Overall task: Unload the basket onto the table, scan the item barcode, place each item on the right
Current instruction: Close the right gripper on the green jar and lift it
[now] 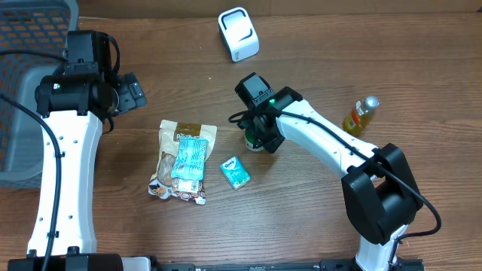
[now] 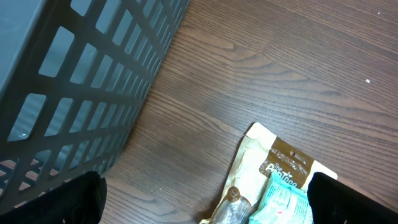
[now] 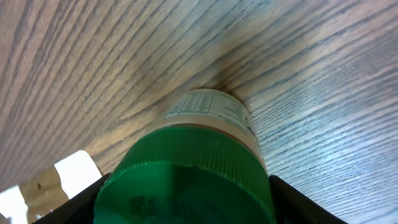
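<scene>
Evidently the item picked for scanning is the green-lidded jar, which stands upright on the table near its middle, just right of the small teal box. The right pincer comes down over the jar with one finger on each side of the lid, a placing that suits lifting it by the cap. Whether the fingers already press the lid or only flank it cannot be told. The jar's pale label carries fine print, too blurred to read, and no barcode shows on the side in view.

The white scanner sits well apart at the far edge, so the jar probably has to be carried there. The left pincer hangs spread wide and empty beside the grey basket, clear of the work. The snack bag has white lettering on a brown band, not legible, and a teal packet lies on top of it.
</scene>
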`<state>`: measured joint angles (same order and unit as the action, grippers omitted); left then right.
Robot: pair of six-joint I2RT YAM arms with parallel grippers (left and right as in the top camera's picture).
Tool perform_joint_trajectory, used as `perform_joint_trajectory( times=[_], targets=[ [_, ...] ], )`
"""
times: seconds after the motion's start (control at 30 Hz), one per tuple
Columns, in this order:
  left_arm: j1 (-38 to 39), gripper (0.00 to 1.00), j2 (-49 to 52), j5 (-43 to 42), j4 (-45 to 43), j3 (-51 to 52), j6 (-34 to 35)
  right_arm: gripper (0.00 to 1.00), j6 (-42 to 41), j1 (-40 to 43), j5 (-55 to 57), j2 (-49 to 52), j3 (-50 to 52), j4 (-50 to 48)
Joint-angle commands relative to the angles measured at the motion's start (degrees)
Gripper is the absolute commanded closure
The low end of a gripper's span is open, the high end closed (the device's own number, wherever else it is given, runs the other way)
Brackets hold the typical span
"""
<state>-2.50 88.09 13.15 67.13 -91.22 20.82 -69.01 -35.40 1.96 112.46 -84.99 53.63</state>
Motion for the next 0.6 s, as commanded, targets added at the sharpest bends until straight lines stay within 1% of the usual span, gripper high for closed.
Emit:
perform_joint_trajectory(
  times=[0.0,0.1,0.13,0.17,0.3,0.37,0.47,0.57],
  targets=[
    [-0.1,0.0,-0.3,0.8,0.0,-0.5,-0.7,0.32,8.7,-0.2,0.9,0.8,0.3,1.0],
    [-0.1,0.0,-0.3,0.8,0.0,-0.5,-0.7,0.32,15.4,-0.2,1.0,0.8,0.3,2.6],
    [-0.1,0.01,-0.3,0.8,0.0,-0.5,-0.7,0.34,17.5,-0.2,1.0,0.8,0.3,2.9],
    [-0.1,0.01,-0.3,0.8,0.0,-0.5,-0.7,0.36,20.2,-0.2,1.0,0.8,0.3,3.3],
    [-0.1,0.0,-0.3,0.8,0.0,-0.5,-0.7,0.5,32.3,0.0,1.0,0.8,0.3,4.8],
    [-0.1,0.0,-0.3,0.8,0.0,-0.5,-0.7,0.51,36.1,0.2,1.1,0.8,0.3,5.6],
    [-0.1,0.01,-0.3,0.8,0.0,-0.5,-0.7,0.51,39.4,0.8,2.7,0.8,0.0,7.1],
    [-0.1,0.0,-0.3,0.8,0.0,-0.5,-0.7,0.5,39.4,1.7,5.1,0.8,-1.2,9.3]
  ],
)
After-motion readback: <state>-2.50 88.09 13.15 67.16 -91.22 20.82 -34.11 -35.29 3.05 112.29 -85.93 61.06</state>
